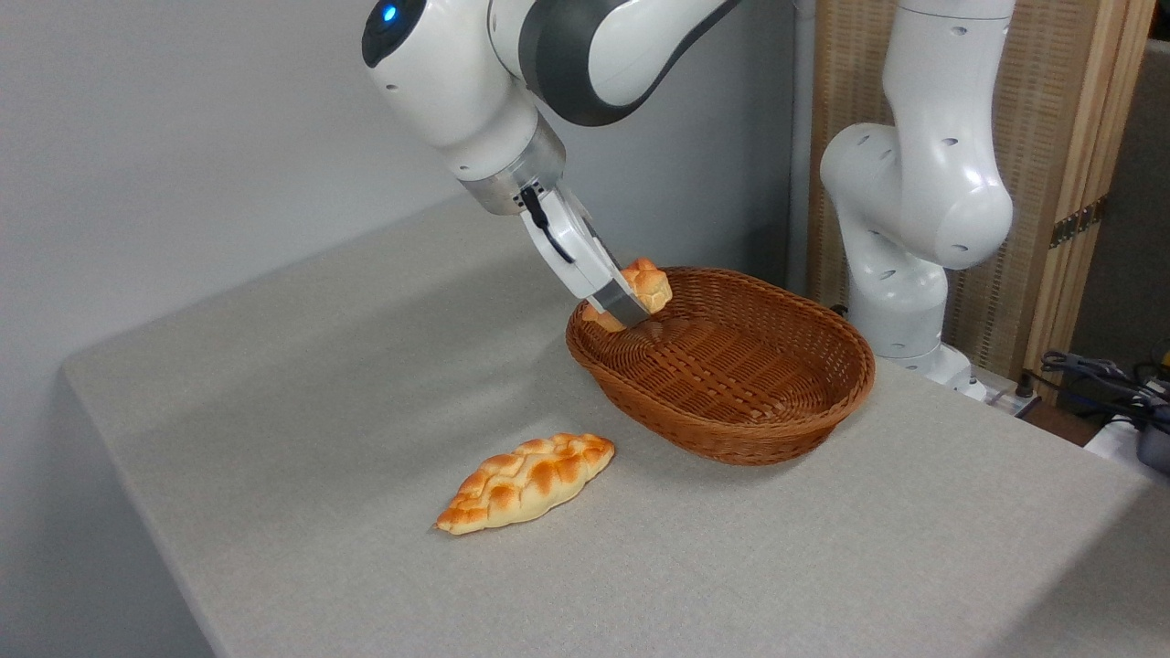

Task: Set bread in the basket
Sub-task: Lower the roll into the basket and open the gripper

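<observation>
Nearest the camera lies a long, pointed, braided golden loaf (526,482), flat on the grey cloth-covered table (274,384), its long axis running from lower left to upper right, with the blunter upper end aimed toward the oval shallow basket of woven reddish-brown wicker (768,416). Loaf and basket lie near each other but apart, with bare tabletop between them. That basket sits further back and to the right, its long axis slanting from upper left to lower right; its woven floor is bare, with nothing resting on it. At the basket's upper-left rim hangs the small round knotted bun of glossy orange-golden bread (647,283), held above the rim and just inside it, not touching the floor of the basket. A paler part of the bun peeps out lower left of the finger, beside the rim. Being roundish, the bun shows no clear long axis, and its knotted top faces up and to the right. The white two-finger gripper (631,300) slants down from the upper left and pinches the bun; the near grey finger (618,302) lies across its front, while the far one is hidden behind. Behind the basket stands the white arm's base (905,228), before a slatted wooden screen (1060,137).
</observation>
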{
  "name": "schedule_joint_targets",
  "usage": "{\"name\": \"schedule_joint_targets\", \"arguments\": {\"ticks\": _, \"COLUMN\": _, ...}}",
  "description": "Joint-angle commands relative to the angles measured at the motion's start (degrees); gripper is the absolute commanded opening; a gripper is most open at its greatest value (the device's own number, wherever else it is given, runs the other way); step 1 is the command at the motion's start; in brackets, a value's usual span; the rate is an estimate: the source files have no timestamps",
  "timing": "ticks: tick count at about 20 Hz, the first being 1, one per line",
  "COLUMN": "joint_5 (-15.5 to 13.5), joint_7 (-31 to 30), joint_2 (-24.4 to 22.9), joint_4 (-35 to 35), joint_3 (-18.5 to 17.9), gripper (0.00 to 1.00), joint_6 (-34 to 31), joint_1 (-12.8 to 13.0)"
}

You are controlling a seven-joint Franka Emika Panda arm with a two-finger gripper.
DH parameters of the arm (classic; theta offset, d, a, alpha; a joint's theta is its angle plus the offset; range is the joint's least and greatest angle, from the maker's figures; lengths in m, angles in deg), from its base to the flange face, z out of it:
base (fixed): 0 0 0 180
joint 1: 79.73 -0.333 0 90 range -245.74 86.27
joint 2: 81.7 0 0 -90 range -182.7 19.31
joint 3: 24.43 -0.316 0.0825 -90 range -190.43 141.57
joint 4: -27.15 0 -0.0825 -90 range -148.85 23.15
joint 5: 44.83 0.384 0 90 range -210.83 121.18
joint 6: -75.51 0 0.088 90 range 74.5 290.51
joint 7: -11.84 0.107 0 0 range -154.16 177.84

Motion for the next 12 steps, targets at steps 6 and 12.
{"name": "schedule_joint_targets", "arguments": {"ticks": 6, "joint_5": -0.01, "joint_7": 1.00, "joint_2": 0.18, "joint_4": 0.66, "joint_3": -0.33, "gripper": 1.00, "joint_6": 0.65, "joint_1": 0.43}}
{"name": "schedule_joint_targets", "arguments": {"ticks": 12, "joint_5": 1.31, "joint_7": 0.04, "joint_2": 0.18, "joint_4": 5.75, "joint_3": -0.77, "gripper": 1.00, "joint_6": 9.87, "joint_1": -0.44}}
